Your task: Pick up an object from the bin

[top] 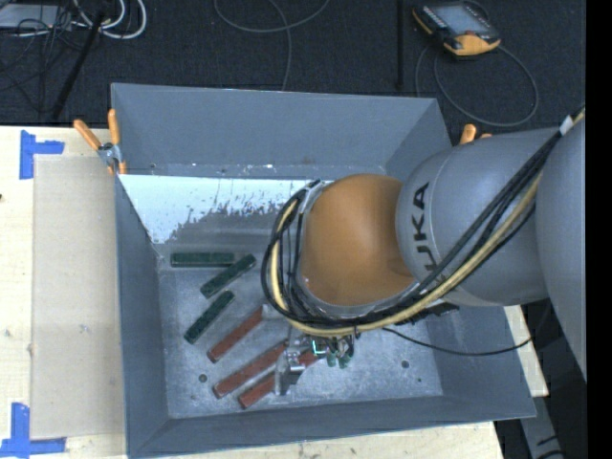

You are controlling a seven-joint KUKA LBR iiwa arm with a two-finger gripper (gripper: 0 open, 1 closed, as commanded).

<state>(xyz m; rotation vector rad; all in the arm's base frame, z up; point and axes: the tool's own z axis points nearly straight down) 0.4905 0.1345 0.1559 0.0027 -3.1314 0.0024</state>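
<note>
A: Starting from the near side, what lies where?

B: Just inside the near wall of the grey metal bin [143, 390] lies a short red-brown flat bar [256, 393]. It is slanted, and its right end sits beneath the gripper [304, 360]. The gripper hangs low over the bin floor, a little right of centre — whether it is apart or together I cannot tell.

A: And next to that bar?

B: A longer red-brown bar [251, 371] runs parallel just behind it, its upper end also at the gripper. A third red-brown bar [234, 336] lies further back and left, apart from those two.

A: How is the arm posed?

B: The grey arm [497, 228] comes in from the right over the rim and bends downward. Its rounded orange cover [349, 232] faces up, with black and yellow cables [282, 256] looped round it.

A: Any room to move?

B: The floor right of the gripper is bare up to the right wall. At the far left, three dark green bars [228, 273] lie near the sloping back wall — well apart from the gripper.
</note>
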